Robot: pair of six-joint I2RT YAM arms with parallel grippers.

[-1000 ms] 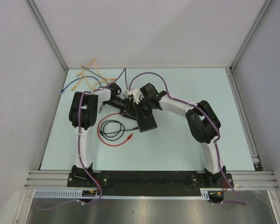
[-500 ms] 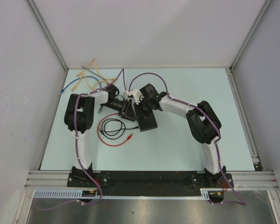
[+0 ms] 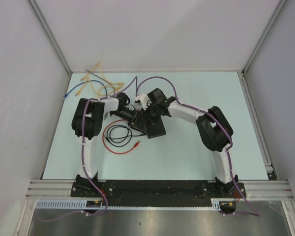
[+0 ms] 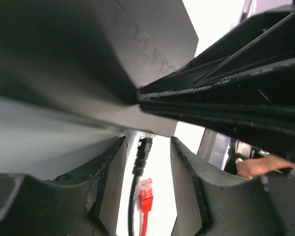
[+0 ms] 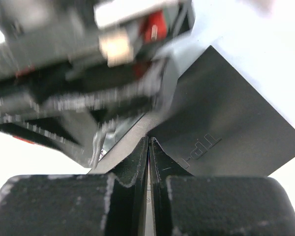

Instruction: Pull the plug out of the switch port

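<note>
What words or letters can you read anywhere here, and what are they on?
Right wrist view: a raised logo on top of the black box, too unclear to read.
Left wrist view: raised letters on the same box, too blurred to read.
Top view: no text can be made out.

Count on the surface [image 3: 196,157]: one flat black box [image 3: 156,129]; one coiled black cable [image 3: 109,133]; one red cable [image 3: 135,144]; one blue cable [image 3: 71,91]; yellow cables [image 3: 105,81] tangled, at least two, exact number unclear; two arms: left arm [image 3: 86,123], right arm [image 3: 214,129].
</note>
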